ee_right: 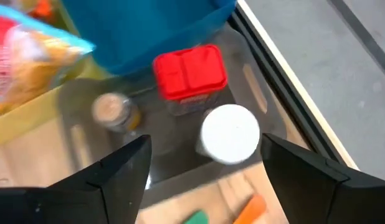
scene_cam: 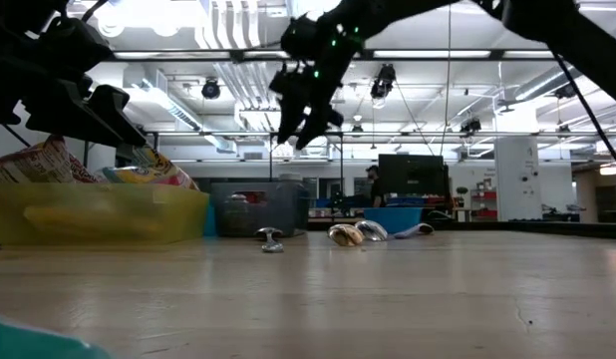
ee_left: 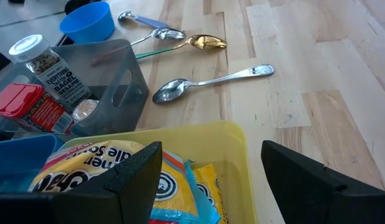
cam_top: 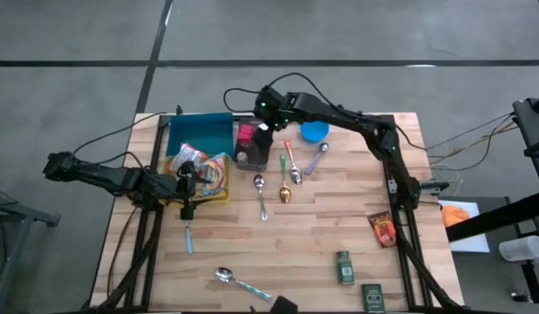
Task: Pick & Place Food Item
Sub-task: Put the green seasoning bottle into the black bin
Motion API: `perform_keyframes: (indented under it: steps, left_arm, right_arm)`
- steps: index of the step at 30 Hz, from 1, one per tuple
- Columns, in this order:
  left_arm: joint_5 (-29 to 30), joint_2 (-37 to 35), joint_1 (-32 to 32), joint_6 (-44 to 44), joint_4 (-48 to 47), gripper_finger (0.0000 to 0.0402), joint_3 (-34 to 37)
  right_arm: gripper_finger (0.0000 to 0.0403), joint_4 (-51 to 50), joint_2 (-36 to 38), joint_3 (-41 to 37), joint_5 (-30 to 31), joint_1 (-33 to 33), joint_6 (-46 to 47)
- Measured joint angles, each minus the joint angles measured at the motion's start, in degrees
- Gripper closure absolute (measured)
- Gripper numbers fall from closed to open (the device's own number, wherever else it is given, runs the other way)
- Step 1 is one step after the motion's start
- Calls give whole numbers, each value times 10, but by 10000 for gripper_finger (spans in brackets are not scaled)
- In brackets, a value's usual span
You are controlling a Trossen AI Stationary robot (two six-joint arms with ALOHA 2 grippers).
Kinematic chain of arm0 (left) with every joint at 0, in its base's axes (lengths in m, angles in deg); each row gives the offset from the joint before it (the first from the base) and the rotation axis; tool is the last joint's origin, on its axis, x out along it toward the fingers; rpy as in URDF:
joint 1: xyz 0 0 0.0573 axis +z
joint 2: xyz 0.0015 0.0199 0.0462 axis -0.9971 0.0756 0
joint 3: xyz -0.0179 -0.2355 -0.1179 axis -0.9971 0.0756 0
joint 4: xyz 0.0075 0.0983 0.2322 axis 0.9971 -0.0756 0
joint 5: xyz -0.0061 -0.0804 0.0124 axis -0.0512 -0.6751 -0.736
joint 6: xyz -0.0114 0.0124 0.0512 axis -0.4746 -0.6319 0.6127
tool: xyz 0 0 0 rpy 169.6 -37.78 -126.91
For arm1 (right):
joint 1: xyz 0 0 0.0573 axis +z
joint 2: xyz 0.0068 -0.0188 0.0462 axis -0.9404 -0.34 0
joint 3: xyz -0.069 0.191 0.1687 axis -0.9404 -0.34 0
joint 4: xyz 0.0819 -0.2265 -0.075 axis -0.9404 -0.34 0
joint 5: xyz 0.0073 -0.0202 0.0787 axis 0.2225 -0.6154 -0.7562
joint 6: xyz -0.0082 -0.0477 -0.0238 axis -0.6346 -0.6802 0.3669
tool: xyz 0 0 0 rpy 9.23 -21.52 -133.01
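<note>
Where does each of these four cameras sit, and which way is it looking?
High view: overhead, looking straight down on the table and both arms.
Low view: at tabletop height, looking level across; arms enter from above.
Left wrist view: on the left arm, over the yellow bin; own fingers show.
Right wrist view: on the right arm, above the grey bin; own fingers show.
Shared: both wrist views show the white-lidded jar.

The right gripper (cam_top: 262, 133) reaches far across the table, raised, fingers spread and empty. The left gripper (cam_top: 189, 185) sits low at its own side, fingers wide apart.
</note>
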Motion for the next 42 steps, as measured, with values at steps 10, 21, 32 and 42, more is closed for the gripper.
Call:
perform_keyframes:
  steps: [10,21,32,42]
  left_arm:
    - [0,0,0,0,0,130,0]
    - [0,0,0,-2,0,130,0]
    - [0,0,0,-1,0,130,0]
    - [0,0,0,-1,0,130,0]
  right_arm:
    - [106,-94,88,0,76,78,32]
    - [106,-238,163,-15,163,187,231]
    - [106,-348,179,-59,227,313,440]
    - [106,-377,186,-128,215,426,679]
